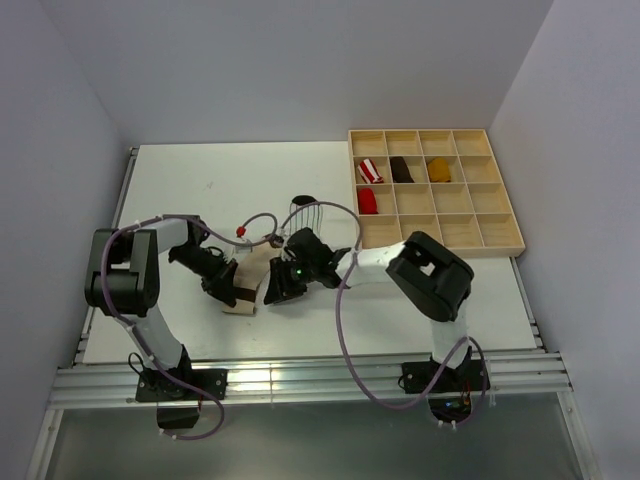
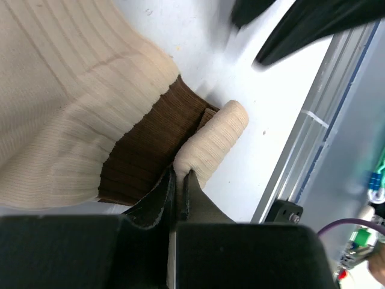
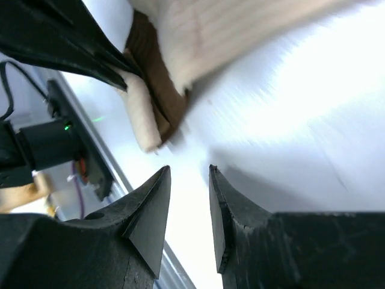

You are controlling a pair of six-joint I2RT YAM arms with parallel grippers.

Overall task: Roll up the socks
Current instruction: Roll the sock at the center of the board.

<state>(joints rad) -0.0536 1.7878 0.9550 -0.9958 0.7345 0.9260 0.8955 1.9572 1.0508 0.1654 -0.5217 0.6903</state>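
Observation:
The cream sock (image 1: 252, 272) lies flat between my two grippers; in the left wrist view its ribbed body (image 2: 60, 90) ends in a brown band (image 2: 150, 144). My left gripper (image 2: 179, 174) is shut on a folded cream edge (image 2: 213, 141) beside that band. My right gripper (image 3: 189, 171) is open with nothing between its fingers, hovering just short of the same brown band (image 3: 156, 78). In the top view the left gripper (image 1: 232, 292) and right gripper (image 1: 275, 288) flank the sock's near end. The white sock with thin black stripes (image 1: 305, 212) lies just behind the right gripper.
A wooden compartment tray (image 1: 505, 190) stands at the back right, holding a red-and-white bundle (image 1: 371, 168), a dark brown bundle (image 1: 401, 169), a mustard bundle (image 1: 438, 169) and a red bundle (image 1: 368, 201). The table's metal front rail (image 2: 313, 114) runs close to the left gripper.

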